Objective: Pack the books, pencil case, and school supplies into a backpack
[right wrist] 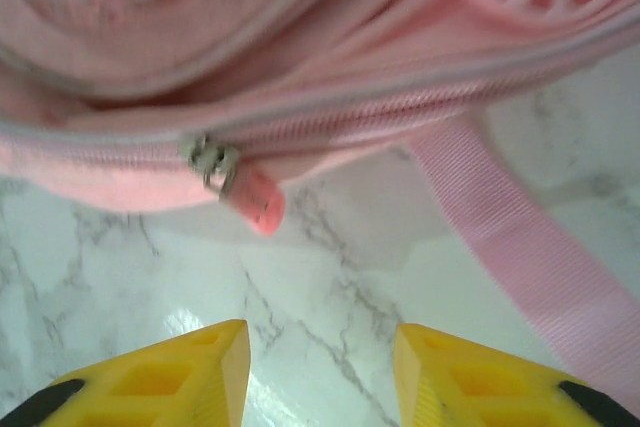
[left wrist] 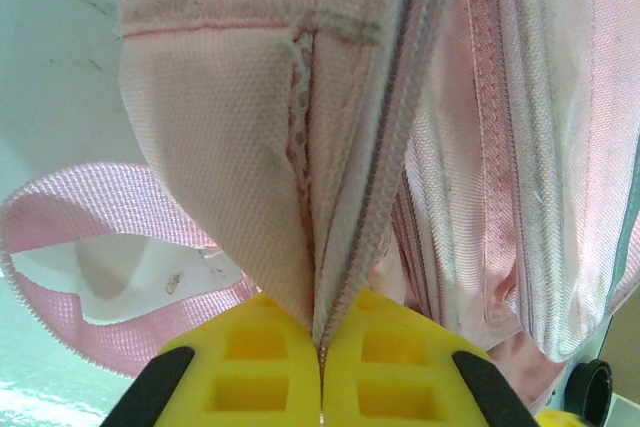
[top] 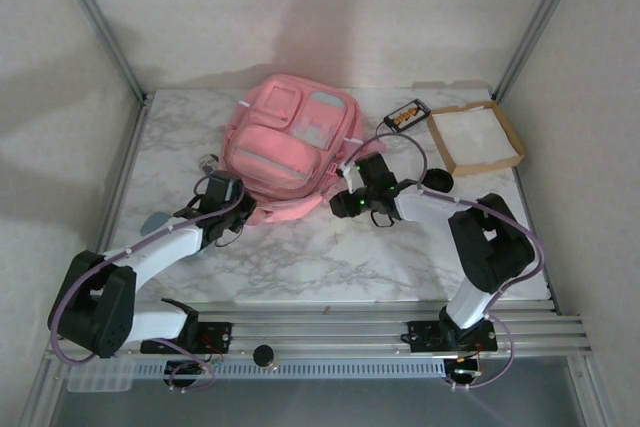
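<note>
The pink backpack (top: 290,142) lies flat in the middle of the table. My left gripper (top: 238,211) is at its near left edge, with the yellow fingers (left wrist: 260,362) shut on the backpack's zipper seam (left wrist: 375,177). My right gripper (top: 345,203) hovers open at the near right edge, nothing between its fingers (right wrist: 205,372). Just ahead of it hang the metal zipper slider (right wrist: 208,159) and its pink pull tab (right wrist: 255,199), apart from the fingers. One dark pencil case with an orange picture lies to the right of the backpack. The pencil case is in view.
A brown tray (top: 510,142) with white inside sits at the back right. A pink strap (right wrist: 520,237) trails over the marble beside my right gripper. A small item (top: 207,160) and a grey-blue object (top: 155,219) lie left of the backpack. A black round thing (top: 437,182) is by the right arm.
</note>
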